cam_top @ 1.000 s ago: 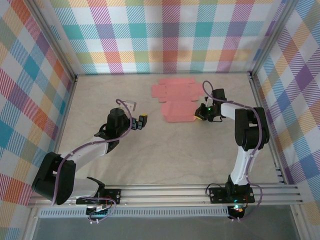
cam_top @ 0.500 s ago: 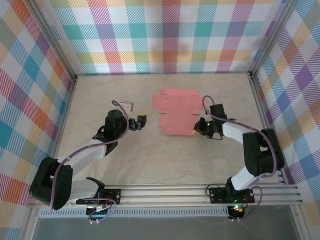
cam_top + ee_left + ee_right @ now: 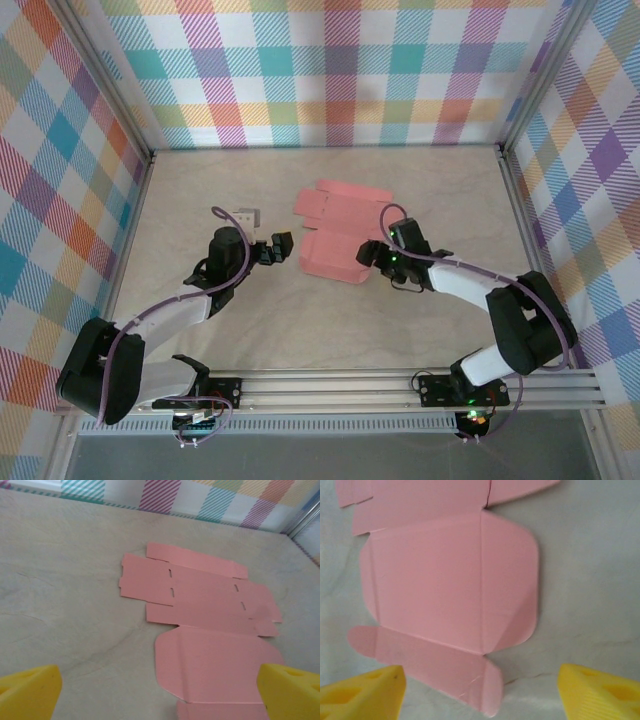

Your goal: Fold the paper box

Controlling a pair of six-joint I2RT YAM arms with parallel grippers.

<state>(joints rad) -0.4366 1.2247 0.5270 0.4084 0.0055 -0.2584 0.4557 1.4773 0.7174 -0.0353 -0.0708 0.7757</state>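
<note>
I'm looking down from the top camera at the salmon-pink die-cut card sheet, the paper box (image 3: 335, 232). It is lying flat and unfolded on the pale beige table (image 3: 200, 180), roughly mid-table and a little toward the far wall. No panel is standing up, so I'm judging that the folding proper is not yet begun (this is the line-up for the first crease).

My left claw (image 3: 277, 247) is hovering just beside the sheet's left edge with its yellow tips spread wide and nothing between them. My right claw (image 3: 372, 252) is sitting at the near right corner of the sheet. On its wrist camera I'm seeing both tips well apart, with the big rounded-corner panel and its narrow tuck flap lying beneath them. So it is released too and holding no card, though I cannot tell whether a tip is brushing the card's edge.

For the next move, I'm thinking one claw needs to be pinning the slotted middle panels. The other should be slipping under the free edge of the rounded panel and swinging it up over its crease. The card looks thin and flat to the table, so getting a tip under the edge is the tricky part, and the whole sheet may slide if it is unpinned.
</note>
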